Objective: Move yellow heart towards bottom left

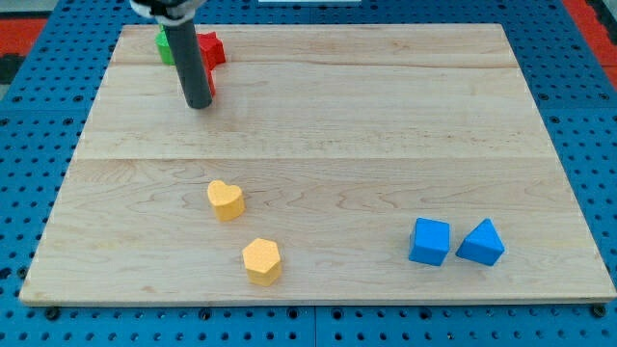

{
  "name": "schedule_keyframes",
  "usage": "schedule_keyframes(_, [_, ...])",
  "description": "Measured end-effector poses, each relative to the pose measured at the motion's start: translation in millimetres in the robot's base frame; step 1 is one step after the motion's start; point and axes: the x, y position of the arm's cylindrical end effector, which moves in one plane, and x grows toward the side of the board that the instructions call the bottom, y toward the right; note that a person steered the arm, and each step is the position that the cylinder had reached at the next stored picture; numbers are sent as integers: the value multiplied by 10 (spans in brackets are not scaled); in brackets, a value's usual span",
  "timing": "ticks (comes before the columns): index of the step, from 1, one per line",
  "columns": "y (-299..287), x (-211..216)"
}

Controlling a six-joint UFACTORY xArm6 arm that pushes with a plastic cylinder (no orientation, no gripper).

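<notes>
The yellow heart (226, 200) lies left of the board's middle, toward the view's bottom. A yellow hexagon block (261, 260) lies just below and right of it. My tip (200, 104) is near the view's top left, well above the heart and apart from it. The rod partly hides a red block (210, 49) and a green block (165, 47) at the top left corner; another bit of red shows beside the rod's lower end.
A blue cube (429, 241) and a blue triangular block (481, 243) sit side by side at the view's bottom right. The wooden board (386, 116) rests on a blue pegboard surface, with its edges on all sides in view.
</notes>
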Motion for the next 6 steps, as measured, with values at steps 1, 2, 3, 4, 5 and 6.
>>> schedule_keyframes(1, [48, -263])
schedule_keyframes(2, [328, -136])
schedule_keyframes(3, [859, 422])
schedule_keyframes(4, [998, 1027])
schedule_keyframes(5, [892, 1495])
schedule_keyframes(6, [33, 1820])
